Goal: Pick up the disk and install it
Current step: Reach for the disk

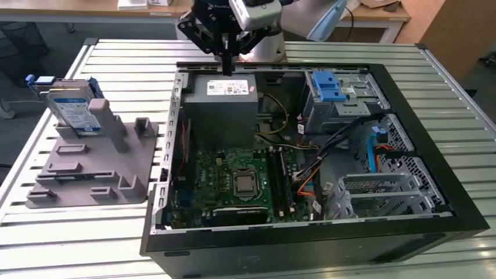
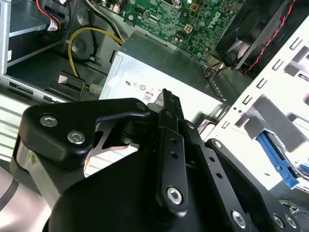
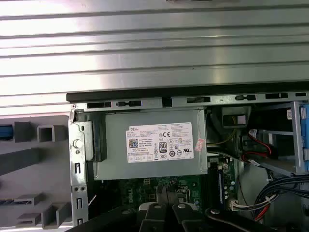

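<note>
We see the tool [image 1: 227, 71], fingers narrow and empty, hanging above the grey metal power supply [image 1: 225, 113] with its white printed sticker [image 1: 226, 88] inside the open black case [image 1: 310, 250]. The silver disk [image 1: 75, 109], blue-framed and labelled, stands upright in a grey moulded holder [image 1: 93, 168] by the edge of the slatted counter [image 1: 124, 55], at the exterior view's left.

We see a table [image 1: 124, 55] of ribbed bare metal, pale and a little shiny. At nine o'clock from the computer case [image 1: 310, 253], whose shell is matt black, a matt grey plastic fixture [image 1: 93, 174] carries the disk [image 1: 74, 110]: silver metal, a paper label, a blue plastic bracket. Inside the case, the power supply [image 1: 225, 107] is dull grey sheet metal with a white paper sticker, and the motherboard [image 1: 220, 165] is green and slightly glossy. The gripper [image 1: 227, 67] is black. In the second wrist view its links look smooth and half-glossy, with bright metal screws [image 2: 174, 194].
</note>
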Motion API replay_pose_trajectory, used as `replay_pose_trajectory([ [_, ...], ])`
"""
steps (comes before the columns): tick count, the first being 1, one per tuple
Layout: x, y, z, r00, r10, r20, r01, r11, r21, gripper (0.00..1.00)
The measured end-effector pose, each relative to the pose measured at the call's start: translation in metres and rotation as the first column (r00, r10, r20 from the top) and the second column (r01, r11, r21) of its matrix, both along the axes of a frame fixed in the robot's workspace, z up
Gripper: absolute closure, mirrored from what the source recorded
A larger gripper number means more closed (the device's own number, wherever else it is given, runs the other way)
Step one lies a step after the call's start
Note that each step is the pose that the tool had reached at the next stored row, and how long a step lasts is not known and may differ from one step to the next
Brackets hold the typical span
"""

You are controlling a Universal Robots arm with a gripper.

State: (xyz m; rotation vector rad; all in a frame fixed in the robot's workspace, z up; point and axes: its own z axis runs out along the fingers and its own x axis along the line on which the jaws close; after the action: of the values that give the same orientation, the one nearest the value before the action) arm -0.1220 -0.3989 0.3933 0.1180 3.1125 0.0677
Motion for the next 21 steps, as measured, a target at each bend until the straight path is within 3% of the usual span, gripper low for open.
replay_pose_trajectory([
  [21, -0.0061, 0.0000, -0.0002, 1.0000, 0.000, 0.0000, 0.000, 1.0000, 0.0000, 0.89],
])
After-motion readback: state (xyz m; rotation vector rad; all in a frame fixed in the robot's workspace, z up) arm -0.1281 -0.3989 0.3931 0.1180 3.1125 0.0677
